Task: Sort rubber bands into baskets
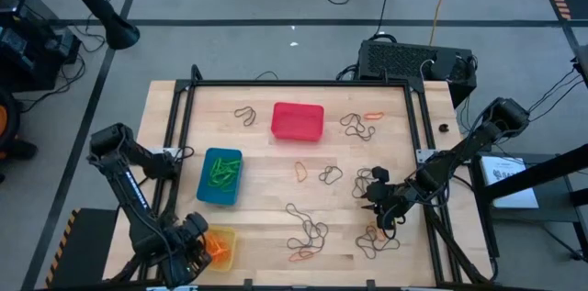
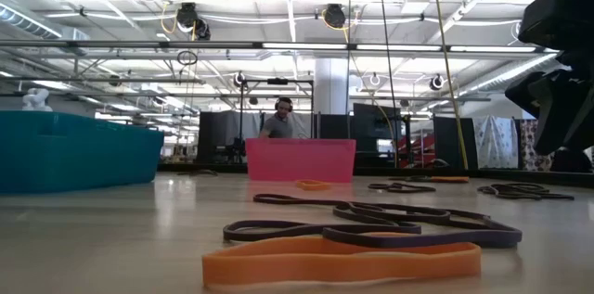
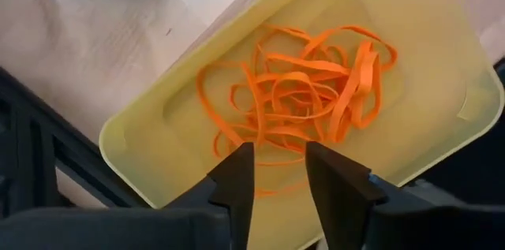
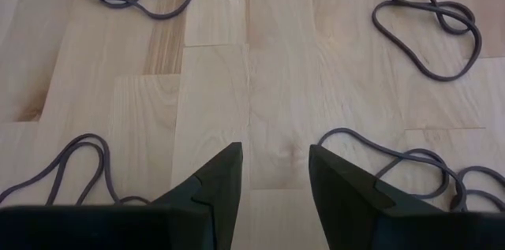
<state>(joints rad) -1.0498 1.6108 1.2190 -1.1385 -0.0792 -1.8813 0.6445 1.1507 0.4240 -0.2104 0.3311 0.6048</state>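
Note:
The yellow basket (image 1: 220, 245) at the near left holds several orange rubber bands (image 3: 304, 92). My left gripper (image 3: 276, 175) hovers open just above it and touches nothing. The blue basket (image 1: 220, 177) holds green bands (image 1: 223, 173). The red basket (image 1: 297, 121) stands at the far middle. My right gripper (image 4: 272, 155) is open and empty over bare wood at the near right (image 1: 381, 216), with dark bands (image 4: 430, 25) lying flat around it. Dark and orange bands (image 1: 308, 234) lie loose on the table.
More loose bands lie at the far left (image 1: 246, 115), far right (image 1: 356, 124) and middle (image 1: 317, 173). A black frame (image 1: 184, 107) borders the table top. In the low view an orange band (image 2: 342, 262) lies closest, and a person (image 2: 278, 120) stands far behind the table.

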